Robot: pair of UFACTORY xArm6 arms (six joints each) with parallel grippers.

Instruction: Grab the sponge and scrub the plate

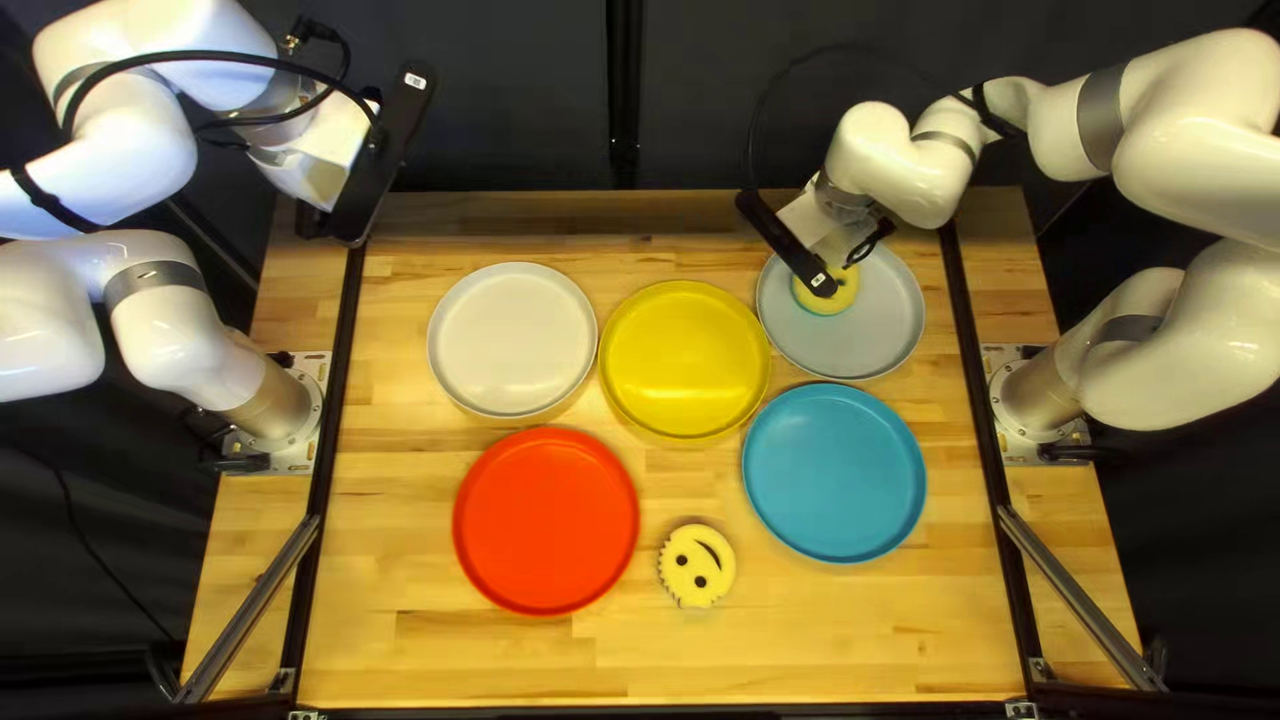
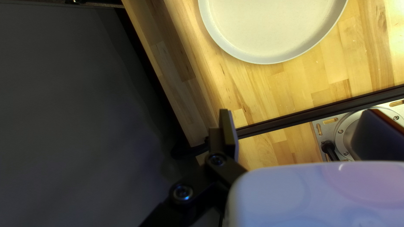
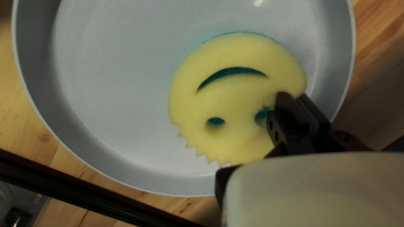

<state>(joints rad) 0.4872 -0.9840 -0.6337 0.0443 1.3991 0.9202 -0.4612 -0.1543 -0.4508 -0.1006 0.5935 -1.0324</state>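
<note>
My right gripper (image 1: 840,274) is low over the grey plate (image 1: 896,334), at the back right of the top left view. In the right wrist view the right gripper (image 3: 295,100) has its fingers close together, pinching one side of the yellow smiley sponge (image 3: 227,98). The sponge lies face up inside the plate (image 3: 109,96), with teal showing along its rim. My left gripper (image 1: 380,160) is raised beyond the back left of the table. In the left wrist view the left gripper (image 2: 301,130) has widely parted fingers holding nothing.
A white plate (image 1: 512,339), yellow plate (image 1: 684,359), red plate (image 1: 546,520) and blue plate (image 1: 834,472) stand on the table. Another smiley sponge (image 1: 696,566) lies between the red and blue plates. Black rails (image 1: 334,414) run along both table sides.
</note>
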